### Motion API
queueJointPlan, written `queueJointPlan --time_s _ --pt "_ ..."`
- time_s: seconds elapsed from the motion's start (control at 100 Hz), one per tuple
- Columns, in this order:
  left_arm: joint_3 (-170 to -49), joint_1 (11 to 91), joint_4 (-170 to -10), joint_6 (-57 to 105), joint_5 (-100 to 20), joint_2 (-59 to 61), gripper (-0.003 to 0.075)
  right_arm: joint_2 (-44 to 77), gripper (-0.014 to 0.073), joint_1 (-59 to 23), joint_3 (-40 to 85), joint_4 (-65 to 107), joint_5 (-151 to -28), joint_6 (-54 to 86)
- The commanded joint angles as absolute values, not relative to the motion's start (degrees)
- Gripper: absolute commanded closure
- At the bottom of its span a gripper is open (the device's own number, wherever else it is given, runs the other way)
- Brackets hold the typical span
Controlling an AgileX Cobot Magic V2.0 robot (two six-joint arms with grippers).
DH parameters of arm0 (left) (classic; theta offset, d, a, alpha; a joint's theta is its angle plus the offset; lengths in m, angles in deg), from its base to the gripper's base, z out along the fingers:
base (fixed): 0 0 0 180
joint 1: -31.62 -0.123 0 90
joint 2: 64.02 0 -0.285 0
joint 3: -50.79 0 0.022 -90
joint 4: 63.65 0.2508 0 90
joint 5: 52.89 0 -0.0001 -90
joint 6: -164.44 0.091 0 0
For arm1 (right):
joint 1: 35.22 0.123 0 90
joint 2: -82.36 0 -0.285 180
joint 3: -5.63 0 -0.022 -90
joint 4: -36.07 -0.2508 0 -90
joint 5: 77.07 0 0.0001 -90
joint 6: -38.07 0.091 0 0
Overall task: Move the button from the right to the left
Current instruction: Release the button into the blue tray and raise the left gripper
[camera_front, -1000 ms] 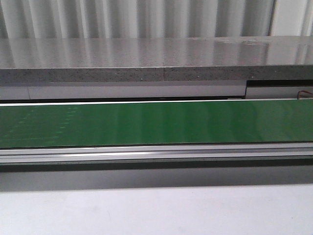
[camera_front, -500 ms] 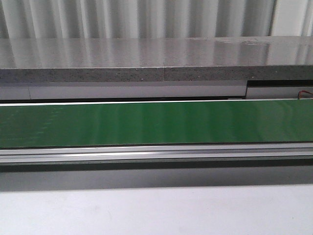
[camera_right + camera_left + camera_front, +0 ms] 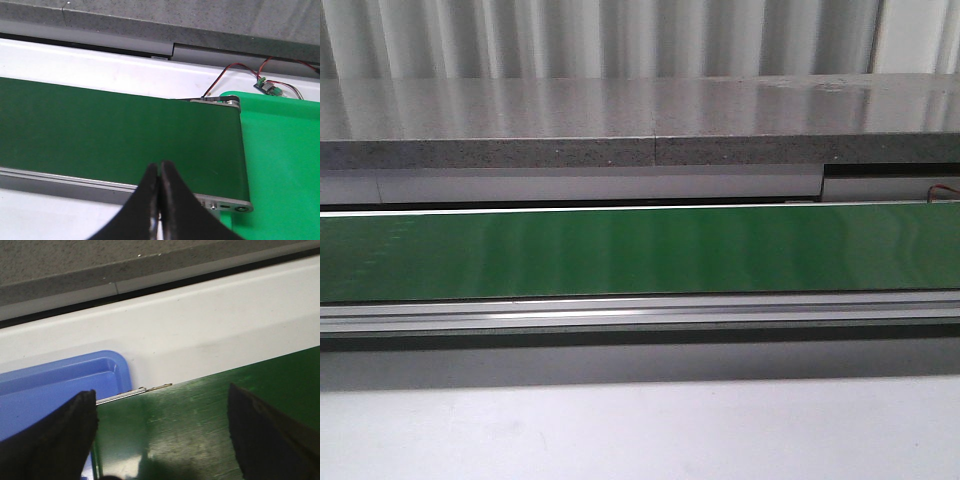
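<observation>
blue tray (image 3: 60,385) cut by frame edge (left wrist view), green conveyor belt (image 3: 640,250) ends cropped (front view)

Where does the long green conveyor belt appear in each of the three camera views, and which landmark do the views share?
Front view: the long green conveyor belt runs as a band across the whole width, at mid height.
Left wrist view: its end fills the lower right, beside a blue plastic tray, between the open left gripper fingers.
Right wrist view: it crosses the middle and ends at a roller next to a bright green tray, above the shut right gripper.
Shared landmark: the grey speckled ledge behind the belt.
</observation>
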State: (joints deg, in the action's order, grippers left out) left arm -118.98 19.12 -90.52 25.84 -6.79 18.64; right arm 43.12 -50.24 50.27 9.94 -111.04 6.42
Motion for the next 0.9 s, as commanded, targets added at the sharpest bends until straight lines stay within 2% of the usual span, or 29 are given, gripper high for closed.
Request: queueJointPlan --time_s 0.0,0.29,0.41,0.48,0.71,0.89 --pt "-116.30 21.10 -92.86 25.99 -13.17 12.65 0.0207 43.11 0.0661 -50.23 48.86 8.51 -107.93 6.09" --pt "-101.54 22.23 -98.15 25.18 -21.00 -3.72 0.0208 43.11 0.0661 -50.23 48.86 8.51 -107.93 6.09" --pt "-97.45 25.08 -99.44 25.10 -21.33 -8.27 0.0211 43.11 0.0661 -50.23 48.86 8.51 -107.93 6.09" --pt "-95.42 26.95 -100.49 25.10 -22.13 -10.80 0.0238 43.11 0.0661 -50.23 48.86 8.51 -107.93 6.09" --pt "-89.10 29.65 -101.03 25.10 -23.82 -19.83 0.0449 43.11 0.0661 -50.23 48.86 8.51 -107.93 6.09" --pt "-84.55 29.65 -102.91 25.10 -25.67 -26.05 0.0690 43.11 0.0661 -50.23 48.86 8.51 -107.93 6.09"
